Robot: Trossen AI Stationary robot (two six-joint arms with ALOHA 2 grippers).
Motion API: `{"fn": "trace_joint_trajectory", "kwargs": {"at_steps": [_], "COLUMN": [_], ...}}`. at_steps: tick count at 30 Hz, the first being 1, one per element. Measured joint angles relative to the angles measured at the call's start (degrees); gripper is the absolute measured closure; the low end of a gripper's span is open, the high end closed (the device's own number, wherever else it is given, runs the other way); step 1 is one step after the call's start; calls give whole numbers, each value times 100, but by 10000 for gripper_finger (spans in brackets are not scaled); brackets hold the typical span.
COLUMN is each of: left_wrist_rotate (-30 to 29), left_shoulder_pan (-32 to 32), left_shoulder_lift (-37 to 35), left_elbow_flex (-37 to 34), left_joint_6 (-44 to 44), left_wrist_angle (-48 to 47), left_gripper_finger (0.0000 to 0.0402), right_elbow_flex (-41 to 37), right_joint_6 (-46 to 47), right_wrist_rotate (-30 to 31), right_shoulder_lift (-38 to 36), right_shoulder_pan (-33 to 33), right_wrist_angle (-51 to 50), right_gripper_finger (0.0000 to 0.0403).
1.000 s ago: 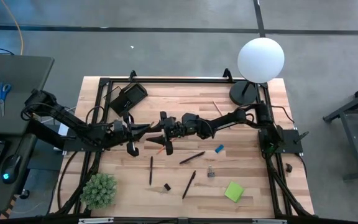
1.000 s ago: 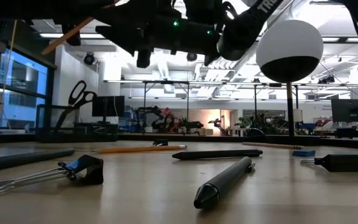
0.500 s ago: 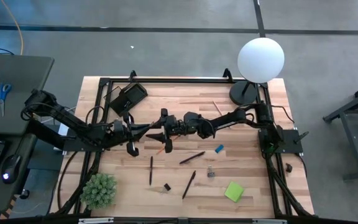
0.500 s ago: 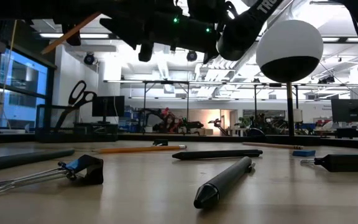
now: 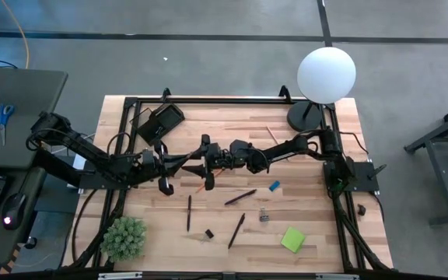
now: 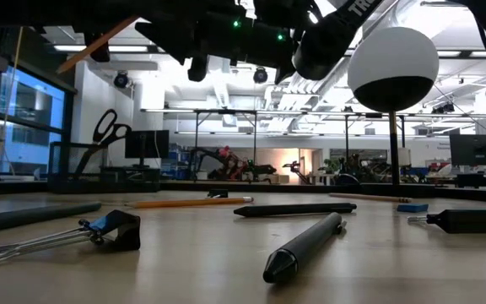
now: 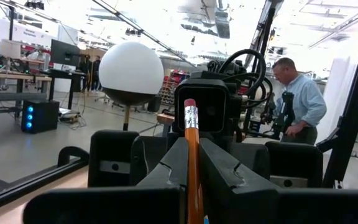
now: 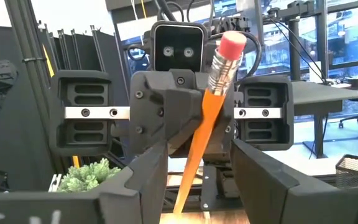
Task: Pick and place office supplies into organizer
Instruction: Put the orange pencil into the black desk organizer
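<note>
Gripping slim orange pencil (image 7: 192, 163), pink eraser tip

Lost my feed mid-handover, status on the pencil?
Left gripper shut on orange pencil, held above the table. Right gripper facing it, jaws open around the pencil, not closed. Organizer behind the left arm; nothing blocking.

Pencil on tabletop (image 5: 286, 140) btwn lamp base (image 5: 305, 117) & blue eraser (image 5: 274, 186); both arms crowding centre
</note>
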Motion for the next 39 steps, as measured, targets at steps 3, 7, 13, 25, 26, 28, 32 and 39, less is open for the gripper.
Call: {"fn": "trace_joint_trajectory", "kwargs": {"at_steps": [3,7,13,25,26,28,32,39], "left_wrist_rotate": [-1,15,8,-64,-83,-111,-252,-259], "left_shoulder_pan": [0,0,0,-2,-2,-2,-10,-11], "left_shoulder_lift": [0,0,-4,-2,-2,2,4,-143], "left_elbow_flex": [0,0,2,0,0,0,0,0], "left_joint_6": [-1,-3,2,155,156,153,151,199], "left_wrist_angle": [0,0,-57,-64,-69,-103,-114,-110], "left_gripper_finger": [394,394,394,388,383,366,308,203], "right_elbow_flex": [0,2,2,4,6,8,15,15], "right_joint_6": [-21,-163,-171,-278,-278,-291,-304,-298], "right_wrist_rotate": [6,31,53,36,32,33,93,126], "right_shoulder_lift": [0,0,0,0,0,-2,0,0], "right_shoulder_pan": [0,0,-11,-44,-49,-65,-106,-179], "right_wrist_angle": [1,2,25,-138,-165,-223,-438,-533], "right_gripper_finger": [250,286,359,393,396,397,396,399]}}
